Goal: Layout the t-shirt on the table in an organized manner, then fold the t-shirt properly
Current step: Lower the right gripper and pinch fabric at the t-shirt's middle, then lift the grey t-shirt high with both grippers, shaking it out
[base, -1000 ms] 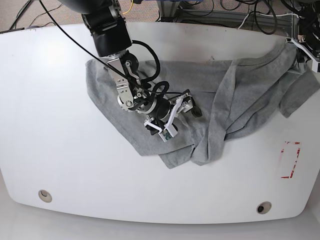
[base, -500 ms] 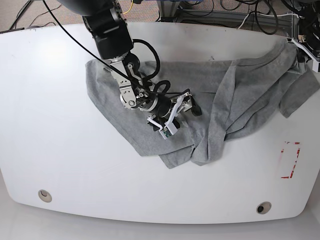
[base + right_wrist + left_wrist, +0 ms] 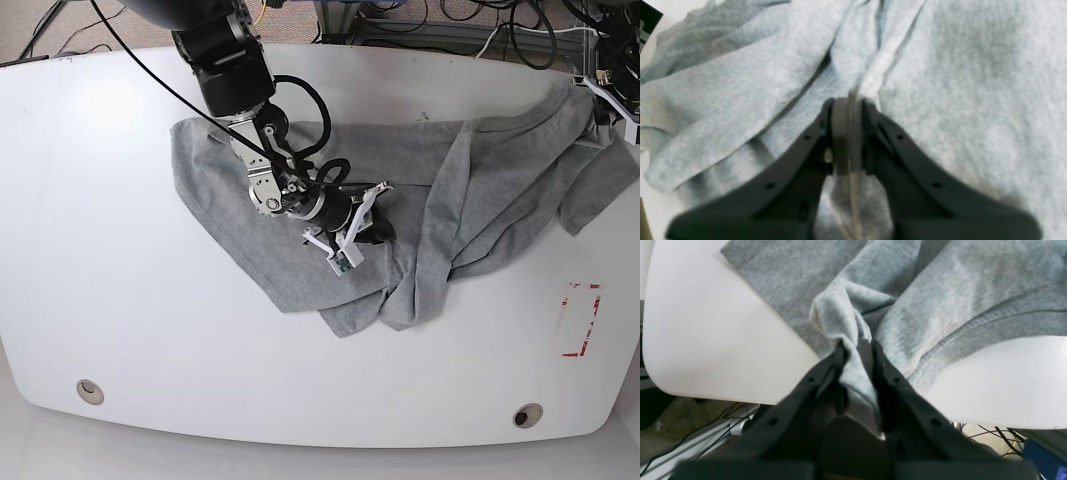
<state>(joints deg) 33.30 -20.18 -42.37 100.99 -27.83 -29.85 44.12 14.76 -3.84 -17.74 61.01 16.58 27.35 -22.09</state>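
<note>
- The right gripper [image 3: 846, 103] is pinched onto a raised ridge of the t-shirt [image 3: 430, 190]; its dark fingers [image 3: 873, 116] are clamped together with grey cloth between them.
- That arm reaches down from the upper left of the base view, its wrist bent low over the middle of the shirt.
- The left gripper [image 3: 857, 350] is clenched on a bunched hem at the tabletop [image 3: 120, 250] edge, at the upper right of the base view.
- The shirt is soft heather-grey jersey, rumpled and folded over itself across the centre and right of the glossy white top.
- No writing is readable; a red tape rectangle [image 3: 581, 320] sits at the lower right.
</note>
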